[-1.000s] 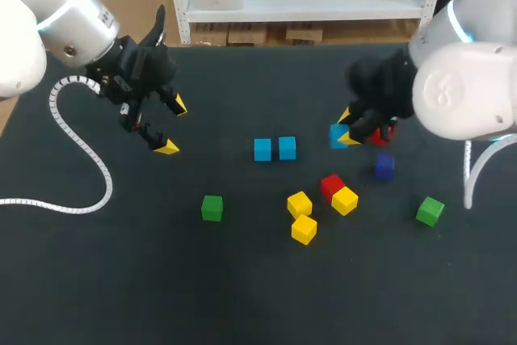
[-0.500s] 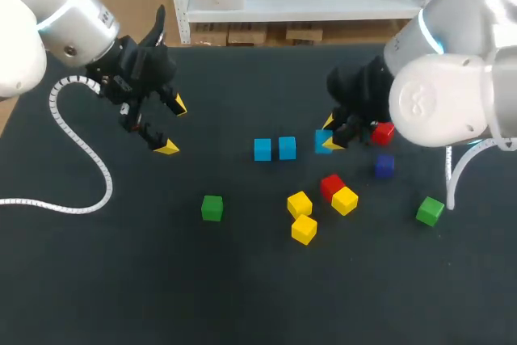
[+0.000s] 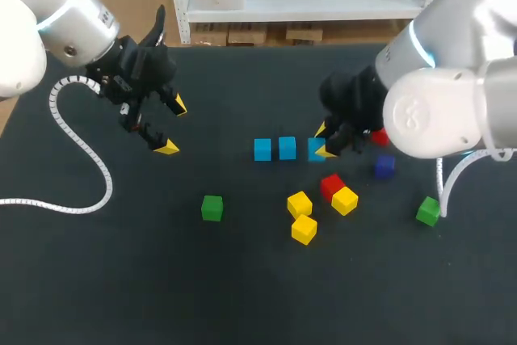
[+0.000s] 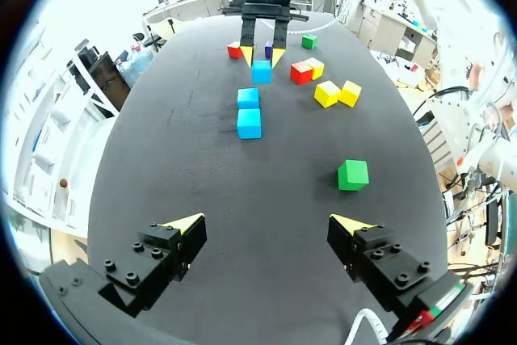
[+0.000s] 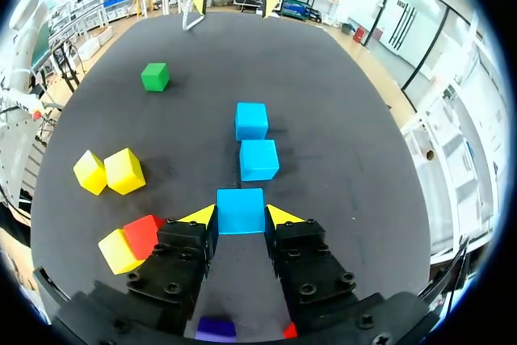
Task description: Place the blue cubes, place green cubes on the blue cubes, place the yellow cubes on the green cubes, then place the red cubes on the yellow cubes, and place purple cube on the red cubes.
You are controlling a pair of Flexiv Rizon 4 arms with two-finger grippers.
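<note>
Right gripper (image 3: 324, 141) clamped on held blue cube (image 3: 315, 149), frame centre, just right of neighbour blue cube (image 3: 287, 148). Left gripper (image 3: 168, 127) fingers apart, upper left, holding nothing. Advice: set cube level, in line with row, faces square. Seat fully before releasing. Withdraw straight up, avoiding red cube (image 3: 330, 184) just below.

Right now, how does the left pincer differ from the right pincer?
The left pincer is open and empty; the right pincer is shut on a blue cube. The left pincer hangs well apart from every cube; the right pincer is right beside the two other blue cubes, its cube in line with them. Both have two black fingers with yellow tips.
</note>
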